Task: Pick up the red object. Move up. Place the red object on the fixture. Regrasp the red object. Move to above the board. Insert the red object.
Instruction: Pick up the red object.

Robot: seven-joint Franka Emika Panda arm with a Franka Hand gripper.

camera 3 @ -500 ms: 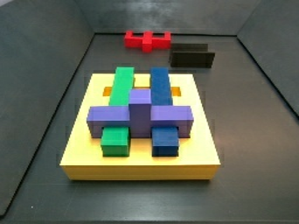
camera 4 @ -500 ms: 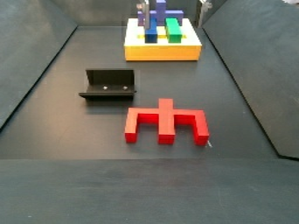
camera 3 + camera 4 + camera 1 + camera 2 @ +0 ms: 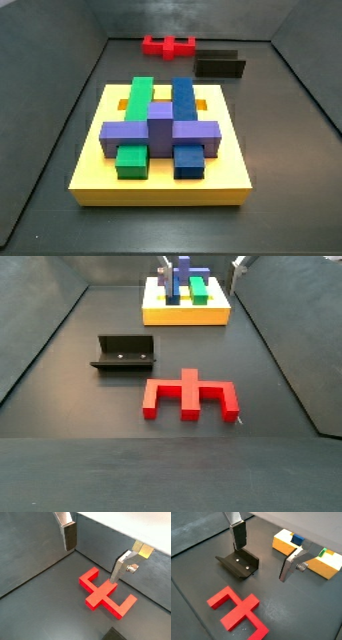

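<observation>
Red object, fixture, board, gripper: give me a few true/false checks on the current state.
1. The red object lies flat on the floor. True.
2. The gripper is shut on the red object. False: its fingers stand open and hold nothing in both wrist views.
3. The fixture carries the red object. False: nothing sits on it; the red object lies apart, on the floor.
4. The board bears green, blue and purple blocks. True.
</observation>
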